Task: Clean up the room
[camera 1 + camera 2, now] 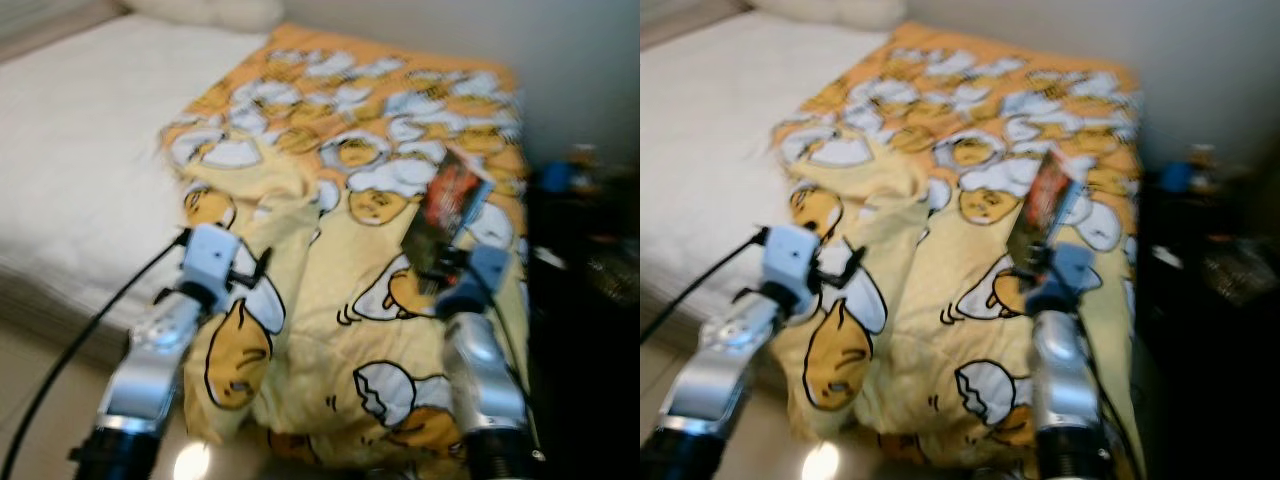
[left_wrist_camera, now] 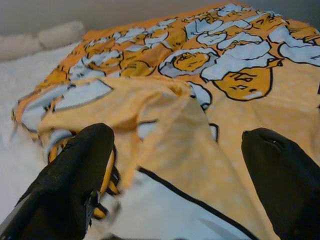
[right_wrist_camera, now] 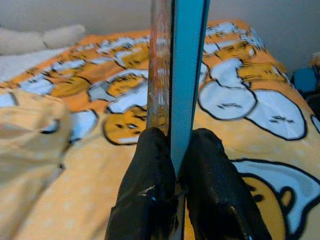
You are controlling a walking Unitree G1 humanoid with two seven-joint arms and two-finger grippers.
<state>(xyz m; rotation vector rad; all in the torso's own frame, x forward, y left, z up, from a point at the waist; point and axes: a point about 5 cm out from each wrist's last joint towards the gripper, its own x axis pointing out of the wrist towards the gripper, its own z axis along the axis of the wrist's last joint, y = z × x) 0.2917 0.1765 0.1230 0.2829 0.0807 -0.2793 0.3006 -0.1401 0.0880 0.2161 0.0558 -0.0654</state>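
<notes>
A home bedroom: a bed (image 1: 70,150) is lying under a yellow cartoon blanket (image 1: 340,230), pillows (image 1: 215,12) sitting by the wall.

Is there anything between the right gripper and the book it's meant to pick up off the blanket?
No. The right gripper is already shut on the book, its fingers pinching the lower edge, above the yellow blanket. The left gripper is open over a blanket fold.

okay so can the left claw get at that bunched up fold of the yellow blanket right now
Probably yes. The left claw is open, its fingers either side of the raised fold of the yellow blanket, with nothing between. The right claw is busy, shut on a flat packet.
</notes>
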